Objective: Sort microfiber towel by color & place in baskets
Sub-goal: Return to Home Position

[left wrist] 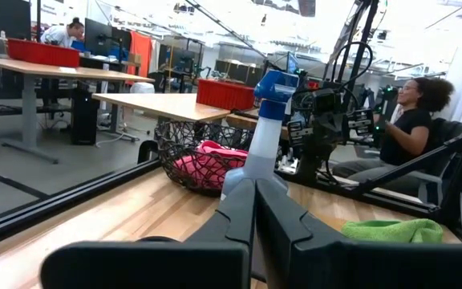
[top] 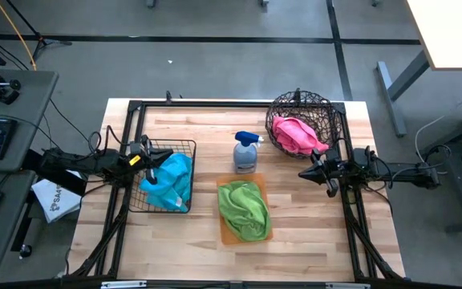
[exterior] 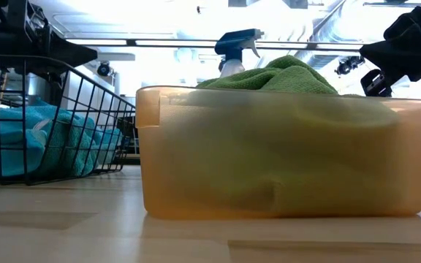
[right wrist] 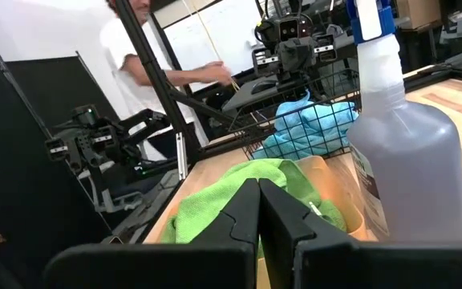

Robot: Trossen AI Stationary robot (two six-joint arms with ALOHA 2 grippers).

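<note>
The green towel (top: 243,210) is heaped in the orange tray (exterior: 196,183), the cyan towel (top: 171,181) in the black wire basket (top: 184,144). The left gripper (top: 144,158) and right gripper (top: 311,172) are clenched empty. The basket's rim could be snagged by the left gripper beside it.

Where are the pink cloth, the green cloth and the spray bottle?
pink cloth (top: 297,135): high view, middle of the heap in the round basket (top: 328,109).
green cloth (top: 243,209): high view, its centre, in the orange tray (top: 226,235).
spray bottle (top: 245,158): high view, its grey body.
</note>
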